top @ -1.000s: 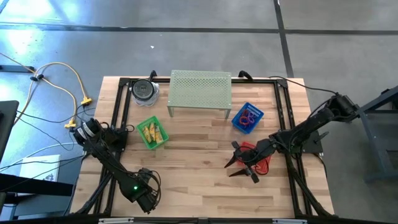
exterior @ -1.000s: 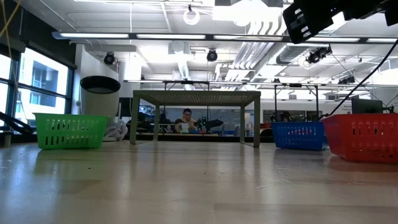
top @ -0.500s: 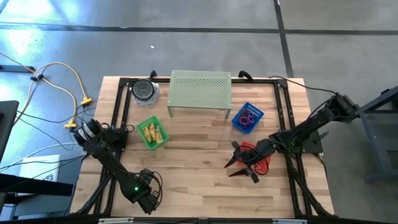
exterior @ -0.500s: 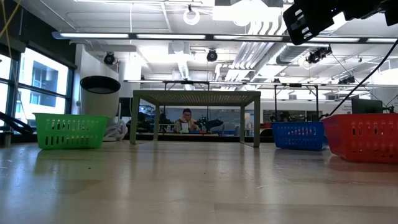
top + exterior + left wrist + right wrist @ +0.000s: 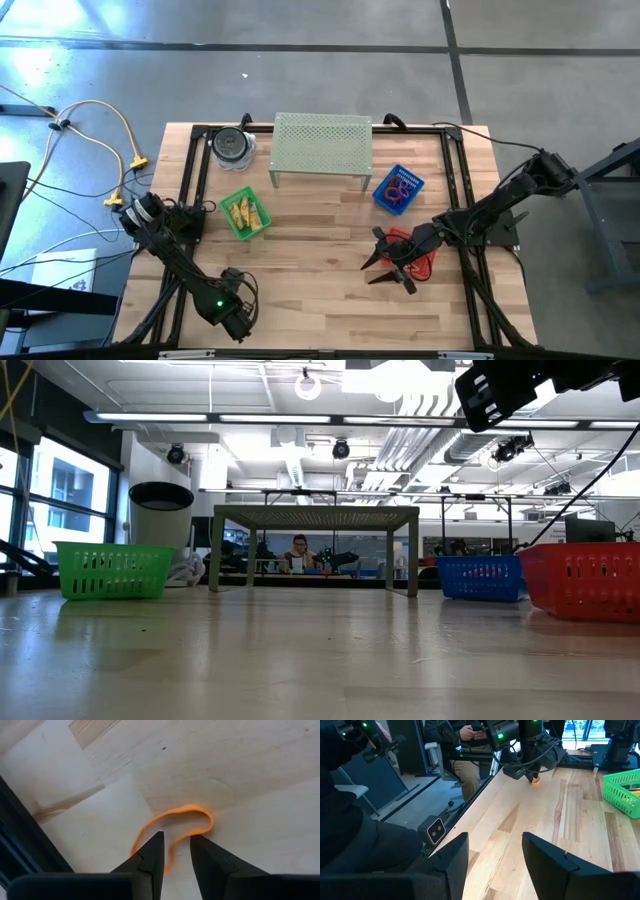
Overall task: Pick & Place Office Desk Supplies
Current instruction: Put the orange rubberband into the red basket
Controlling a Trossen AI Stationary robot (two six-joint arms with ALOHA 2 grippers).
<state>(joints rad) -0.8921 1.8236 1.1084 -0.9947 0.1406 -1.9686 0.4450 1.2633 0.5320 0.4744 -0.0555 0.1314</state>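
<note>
Where left fingers [image 5: 176,851] close on it, orange band loop [image 5: 176,826] bent, right fingers [image 5: 495,854] wide

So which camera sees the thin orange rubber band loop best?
The left wrist view: the thin orange rubber band loop fills the picture, lying on the wooden table with the left gripper closing around part of it. The right wrist view shows only an orange speck far off. The high and low views don't show it.

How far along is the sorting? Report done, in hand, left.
Done: yellow pieces in the green basket, bands in the blue basket. In hand: nothing yet; the left gripper is closing on an orange band on the table. Left: carry it to a basket. The right gripper waits open over the red basket.
</note>
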